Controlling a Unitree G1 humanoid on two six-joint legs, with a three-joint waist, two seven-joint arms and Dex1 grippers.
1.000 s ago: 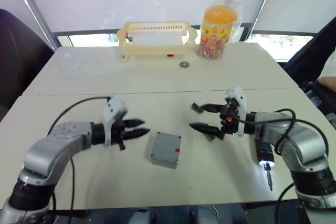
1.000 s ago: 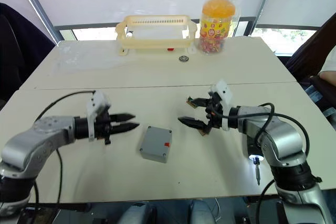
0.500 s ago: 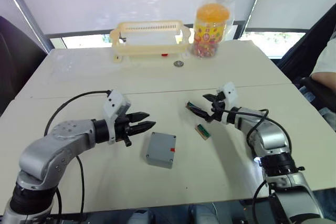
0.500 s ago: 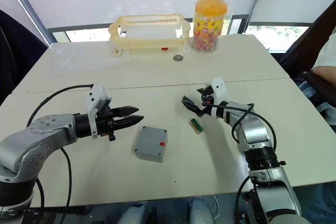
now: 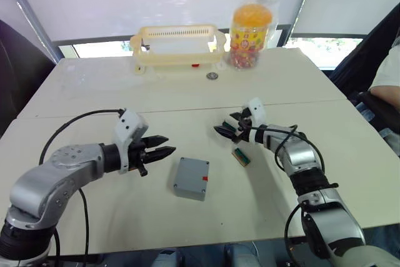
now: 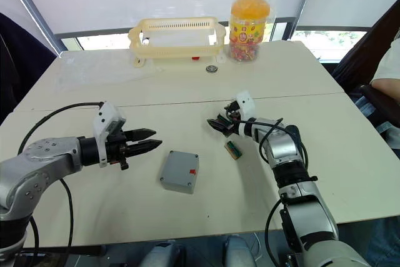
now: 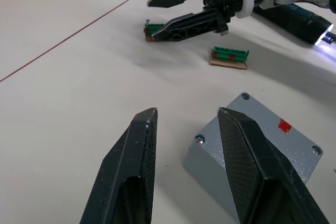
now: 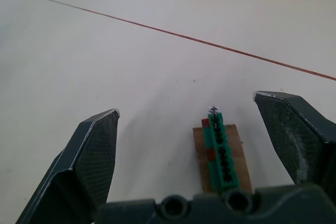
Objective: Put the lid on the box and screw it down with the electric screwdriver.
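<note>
The grey box (image 5: 192, 178) lies mid-table with a flat closed face up, a red mark (image 7: 284, 125) on that face. A separate lid is out of view. My left gripper (image 5: 164, 146) hovers open just left of the box, its fingers (image 7: 137, 150) pointing at it without touching. My right gripper (image 5: 225, 130) is open wide low over the table right of centre, with a small green-brown block (image 8: 220, 150) lying between its fingers. A second such block (image 5: 241, 156) lies nearer the box. The electric screwdriver (image 7: 296, 18) lies under my right arm, its tip light on.
A cream slotted basket (image 5: 178, 45), a candy jar with an orange lid (image 5: 249, 29) and a small round metal piece (image 5: 213, 75) stand at the table's far side. A person's sleeve (image 5: 389, 70) shows at the right edge. A seam crosses the table (image 5: 94, 112).
The camera has shifted. My right gripper has reached further toward the table's middle, over a green-brown block. My left gripper has drawn back slightly from the box, which has stayed put.
</note>
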